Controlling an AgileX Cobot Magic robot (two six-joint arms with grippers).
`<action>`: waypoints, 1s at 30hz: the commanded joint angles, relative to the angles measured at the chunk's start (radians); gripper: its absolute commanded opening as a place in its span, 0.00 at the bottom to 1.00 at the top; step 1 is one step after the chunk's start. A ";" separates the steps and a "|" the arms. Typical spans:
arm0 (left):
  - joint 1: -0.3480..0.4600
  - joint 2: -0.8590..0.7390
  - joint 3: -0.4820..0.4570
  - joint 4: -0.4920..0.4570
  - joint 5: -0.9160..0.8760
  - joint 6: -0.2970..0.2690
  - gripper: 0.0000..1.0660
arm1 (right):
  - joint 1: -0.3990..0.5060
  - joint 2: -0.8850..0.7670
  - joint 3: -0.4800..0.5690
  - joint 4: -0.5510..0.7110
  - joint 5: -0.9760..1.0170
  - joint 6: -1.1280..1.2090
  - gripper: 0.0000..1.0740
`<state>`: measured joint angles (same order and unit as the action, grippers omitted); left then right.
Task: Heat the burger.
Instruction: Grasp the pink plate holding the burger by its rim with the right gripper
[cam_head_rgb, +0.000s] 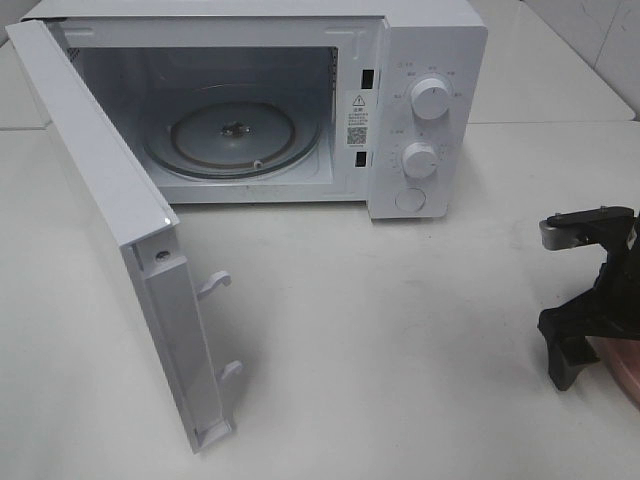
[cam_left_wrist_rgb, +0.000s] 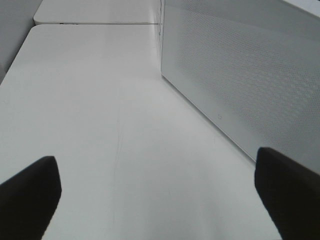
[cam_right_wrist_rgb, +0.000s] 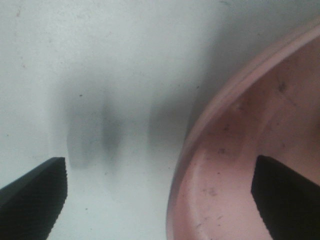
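Jaws on both arms gape wide, gripping nothing; the burger's place cannot be told.
Between the right jaws lies the rim of a pink plate (cam_right_wrist_rgb: 225, 165) on the white desk (cam_right_wrist_rgb: 100, 50); beside the left jaws stands the open door (cam_left_wrist_rgb: 250, 75) of a microwave (cam_head_rgb: 430, 40). Its sticker (cam_head_rgb: 357, 112) is too small to read.

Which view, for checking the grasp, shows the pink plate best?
The right wrist view: the plate fills one side, its rim between the fingertips of the open right gripper. The exterior high view catches only a sliver behind that gripper; the left wrist view, none.
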<state>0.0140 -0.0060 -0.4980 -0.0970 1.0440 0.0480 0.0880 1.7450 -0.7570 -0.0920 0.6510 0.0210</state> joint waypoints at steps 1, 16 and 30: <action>0.002 -0.025 0.002 -0.010 -0.008 -0.001 0.97 | -0.008 0.005 0.027 -0.008 -0.030 0.000 0.88; 0.002 -0.025 0.002 -0.010 -0.008 -0.001 0.97 | -0.008 0.032 0.037 -0.045 -0.042 0.044 0.71; 0.002 -0.025 0.002 -0.010 -0.008 -0.001 0.97 | -0.006 0.032 0.037 -0.116 -0.018 0.203 0.00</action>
<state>0.0140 -0.0060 -0.4980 -0.0970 1.0440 0.0480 0.0880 1.7670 -0.7280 -0.2100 0.6220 0.2160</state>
